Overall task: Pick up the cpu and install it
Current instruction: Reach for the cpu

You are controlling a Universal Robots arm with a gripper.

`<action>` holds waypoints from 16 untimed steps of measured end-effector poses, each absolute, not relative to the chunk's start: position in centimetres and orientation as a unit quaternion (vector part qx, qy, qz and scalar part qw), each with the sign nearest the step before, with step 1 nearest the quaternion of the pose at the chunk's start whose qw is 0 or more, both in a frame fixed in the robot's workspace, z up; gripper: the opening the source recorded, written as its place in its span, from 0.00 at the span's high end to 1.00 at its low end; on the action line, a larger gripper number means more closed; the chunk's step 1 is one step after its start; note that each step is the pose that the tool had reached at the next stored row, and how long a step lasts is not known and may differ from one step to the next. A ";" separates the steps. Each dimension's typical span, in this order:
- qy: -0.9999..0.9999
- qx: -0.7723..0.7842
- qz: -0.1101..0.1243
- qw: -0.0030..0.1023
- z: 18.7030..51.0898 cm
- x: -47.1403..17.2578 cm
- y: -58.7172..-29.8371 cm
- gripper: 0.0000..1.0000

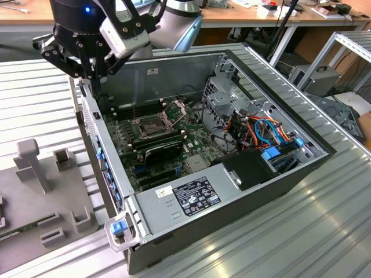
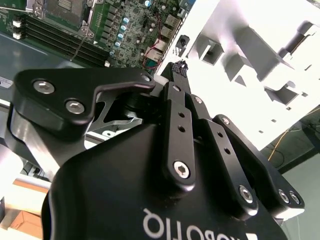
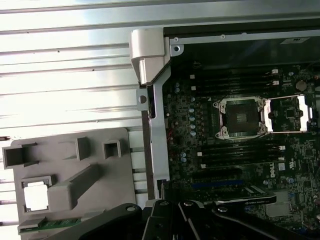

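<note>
Arm [image 1: 177,23] comes in from top of the exterior view, wrist [image 1: 75,17] turned so the gripper [image 1: 94,78] points approx. straight down, up high twd the exterior view's left. In the second wrist view the gripper [image 2: 180,66] is seen from behind: black fingers [image 2: 179,125] run fwd & converge, tips drawn together. Its link bars [image 3: 185,220] show in the first wrist view.

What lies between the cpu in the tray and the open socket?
In the first wrist view, from cpu to socket: the tray's raised grey block, the case's metal side wall, a strip of motherboard.
</note>
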State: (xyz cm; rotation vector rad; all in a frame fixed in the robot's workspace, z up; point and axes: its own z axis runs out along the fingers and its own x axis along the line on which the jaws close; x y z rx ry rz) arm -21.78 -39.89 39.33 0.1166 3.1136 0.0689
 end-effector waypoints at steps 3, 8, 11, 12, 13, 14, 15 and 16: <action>0.999 0.037 0.022 0.012 39.3 -22.0 -39.9 0.89; 0.999 0.037 0.022 0.012 39.3 -22.2 -39.9 0.89; 0.999 0.037 0.022 0.012 39.3 -22.3 -39.9 0.89; 0.999 0.037 0.022 0.012 39.3 -22.4 -39.9 0.89; 0.999 0.037 0.022 0.012 39.3 -22.4 -39.9 0.89; 0.999 0.037 0.022 0.012 39.3 -22.4 -39.9 0.89; 0.999 0.037 0.022 0.013 39.3 -22.5 -39.9 0.89; 0.999 0.037 0.022 0.012 39.3 -22.5 -39.9 0.89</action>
